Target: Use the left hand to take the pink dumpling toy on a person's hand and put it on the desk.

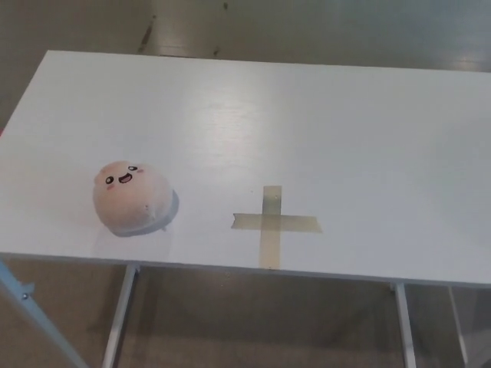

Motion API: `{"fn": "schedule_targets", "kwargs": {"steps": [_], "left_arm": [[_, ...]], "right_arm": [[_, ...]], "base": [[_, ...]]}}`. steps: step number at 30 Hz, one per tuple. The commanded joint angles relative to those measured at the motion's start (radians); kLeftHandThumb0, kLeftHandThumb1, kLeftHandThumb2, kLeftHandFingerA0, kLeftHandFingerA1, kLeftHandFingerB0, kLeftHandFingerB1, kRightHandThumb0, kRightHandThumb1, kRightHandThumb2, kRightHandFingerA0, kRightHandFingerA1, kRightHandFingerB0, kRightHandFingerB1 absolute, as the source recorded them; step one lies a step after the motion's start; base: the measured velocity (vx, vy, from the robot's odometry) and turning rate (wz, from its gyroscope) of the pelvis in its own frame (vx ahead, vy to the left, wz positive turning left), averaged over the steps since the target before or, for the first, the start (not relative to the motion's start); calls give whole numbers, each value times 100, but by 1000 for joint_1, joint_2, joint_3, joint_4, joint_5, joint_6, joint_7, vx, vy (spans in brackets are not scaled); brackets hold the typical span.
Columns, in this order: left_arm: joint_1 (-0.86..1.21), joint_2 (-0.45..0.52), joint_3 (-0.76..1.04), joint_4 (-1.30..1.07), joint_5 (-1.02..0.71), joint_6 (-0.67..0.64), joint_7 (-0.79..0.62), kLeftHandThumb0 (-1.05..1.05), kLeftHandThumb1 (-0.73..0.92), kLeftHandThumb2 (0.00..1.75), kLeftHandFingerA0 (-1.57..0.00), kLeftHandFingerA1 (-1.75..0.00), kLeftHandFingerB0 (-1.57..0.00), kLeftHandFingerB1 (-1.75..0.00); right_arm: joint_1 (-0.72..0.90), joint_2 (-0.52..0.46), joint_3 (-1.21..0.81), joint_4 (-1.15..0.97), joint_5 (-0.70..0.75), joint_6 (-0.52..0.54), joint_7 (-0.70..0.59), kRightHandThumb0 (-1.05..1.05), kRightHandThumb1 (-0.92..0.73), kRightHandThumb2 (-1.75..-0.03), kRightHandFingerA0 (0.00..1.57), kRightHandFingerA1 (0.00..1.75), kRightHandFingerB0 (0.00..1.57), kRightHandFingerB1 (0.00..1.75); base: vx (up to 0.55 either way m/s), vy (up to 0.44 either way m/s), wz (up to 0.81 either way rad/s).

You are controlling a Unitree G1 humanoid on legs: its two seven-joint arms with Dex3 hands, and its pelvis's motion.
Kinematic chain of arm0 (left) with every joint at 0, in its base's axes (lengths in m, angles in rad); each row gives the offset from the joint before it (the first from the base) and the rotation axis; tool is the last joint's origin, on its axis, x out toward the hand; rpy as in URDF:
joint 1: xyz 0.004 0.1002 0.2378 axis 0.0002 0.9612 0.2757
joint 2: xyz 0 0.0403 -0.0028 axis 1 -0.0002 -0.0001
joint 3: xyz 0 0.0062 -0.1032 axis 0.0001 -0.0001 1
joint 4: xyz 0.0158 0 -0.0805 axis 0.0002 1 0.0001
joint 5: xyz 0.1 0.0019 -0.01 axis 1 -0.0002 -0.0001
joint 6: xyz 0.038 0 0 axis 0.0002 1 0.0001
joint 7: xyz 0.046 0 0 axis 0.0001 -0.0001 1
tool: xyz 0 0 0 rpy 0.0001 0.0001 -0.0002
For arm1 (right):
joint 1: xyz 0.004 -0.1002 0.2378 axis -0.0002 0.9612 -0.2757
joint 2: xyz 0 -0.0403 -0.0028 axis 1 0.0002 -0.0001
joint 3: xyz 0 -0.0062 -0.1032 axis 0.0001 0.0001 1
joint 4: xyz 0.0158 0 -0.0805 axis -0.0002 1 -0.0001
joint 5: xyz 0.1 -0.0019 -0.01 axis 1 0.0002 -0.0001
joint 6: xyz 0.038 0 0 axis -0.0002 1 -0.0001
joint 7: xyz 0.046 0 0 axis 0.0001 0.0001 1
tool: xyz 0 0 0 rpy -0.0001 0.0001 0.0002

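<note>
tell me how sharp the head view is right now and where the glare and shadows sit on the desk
Head view: sharp, no motion blur; the face on the pink dumpling toy reads clearly. A soft pale glare patch lies on the white desk, left of centre in its upper half. The toy casts a small soft shadow to its right and below. The tape cross has crisp edges. Neither hand shows.

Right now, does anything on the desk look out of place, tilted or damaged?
Nothing stands out. The pink dumpling toy sits face up on the white desk, left of the tape cross and near the front edge.
</note>
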Motion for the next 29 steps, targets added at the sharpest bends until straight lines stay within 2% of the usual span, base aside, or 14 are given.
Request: {"fn": "schedule_targets", "kwargs": {"steps": [1,16,29], "left_arm": [[-178,-19,-27,671,19,24,172,-59,82,64,-31,-32,-24,-29],[-257,8,-68,786,10,-56,183,-57,82,65,-33,-33,-28,-30],[-327,25,-133,846,3,-70,206,-56,81,64,-33,-33,-27,-30]], "right_arm": [[145,2,53,-7,-57,-121,35,-24,-71,-61,65,47,51,42],[110,14,66,-14,-59,-125,-13,-24,-72,-61,69,49,54,43],[68,8,103,-18,-85,-134,-57,-24,-73,-61,68,48,54,43]], "base": [[0,0,0],[0,0,0],[0,0,0]]}}
